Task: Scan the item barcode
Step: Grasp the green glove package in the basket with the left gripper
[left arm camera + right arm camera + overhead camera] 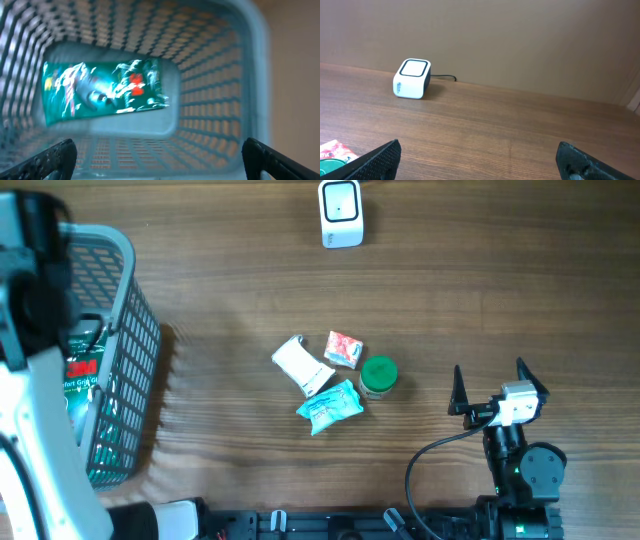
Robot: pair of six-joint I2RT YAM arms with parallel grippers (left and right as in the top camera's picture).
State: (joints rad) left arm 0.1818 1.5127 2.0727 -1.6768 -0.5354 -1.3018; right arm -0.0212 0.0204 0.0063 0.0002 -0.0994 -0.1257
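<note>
The left gripper [157, 150] hangs over the grey mesh basket [120, 255] at the left edge of the tabletop [220, 280]. Its jaws are spread as wide as they go, one dark fingertip [57, 155] showing at each lower corner of the left wrist view, with nothing between them and nothing touching them. Straight below, on the floor of the basket [210, 75], lies a green printed package [105, 90], flat and blurred in that view; from overhead the same package [80, 370] shows through the basket's opening, partly hidden by the left arm. The right gripper [489, 370] sits low at the right side of the tabletop, well apart from everything else. Its jaws also stand fully apart and empty, pointing toward the far edge. In the right wrist view the gripper [479, 147] frames bare wood [520, 125]. The white barcode scanner [341, 212] stands at the far edge, near the middle. It appears again from the right wrist [412, 79] with a thin dark cable [445, 76] running from behind it. Between the two arms, at the centre of the tabletop, four items lie in a tight cluster: a white box [300, 363], a red packet [343, 348], a green-lidded jar [379, 374] and a teal packet [330, 406]. The white box overlaps the teal packet, and the jar is just beside the red packet. None of them is touched by either gripper.
</note>
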